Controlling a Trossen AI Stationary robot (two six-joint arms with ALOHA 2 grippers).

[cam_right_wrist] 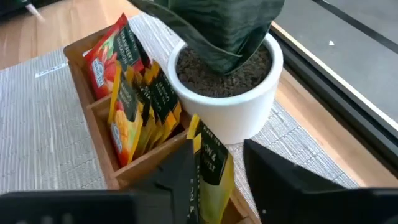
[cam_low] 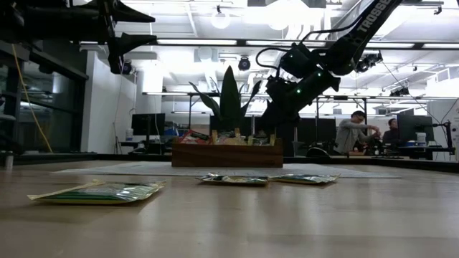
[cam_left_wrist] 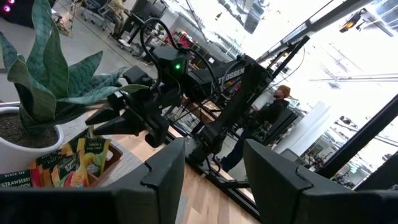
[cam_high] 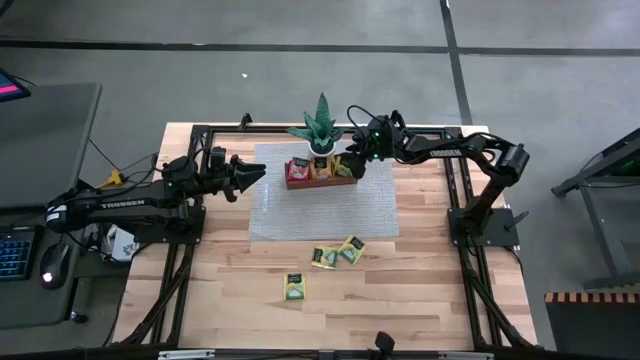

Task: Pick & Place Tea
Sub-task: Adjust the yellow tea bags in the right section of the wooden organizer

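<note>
1. Right wrist view puts the right gripper (cam_right_wrist: 214, 165) directly over the end compartment of the wooden tray (cam_right_wrist: 93, 106), just beside the white pot of the potted plant (cam_right_wrist: 227, 81). A yellow-green packet (cam_right_wrist: 211, 165) stands between its fingers; they are opening, though whether it is already loose I cannot tell.
2. My judgement is that the step in hand is seating this packet in that compartment. To do it well, let the packet stay upright, so its lower edge does not ride up on the packets already standing there.
3. Watch the pot: it touches or nearly touches the tray, so any sideways drift of the fingers could nudge it or brush the leaves.
4. Open the fingers clear of the packet, then lift straight up so nothing is dragged out.
5. High view shows three loose tea packets (cam_high: 338, 254) lying flat on the table (cam_high: 420, 290), near the front edge of the grey mat (cam_high: 270, 215), well apart from the tray; they seem to be left to do.
6. The left gripper (cam_high: 256, 177) hovers above the mat's left edge, fingers apart, holding nothing.
</note>
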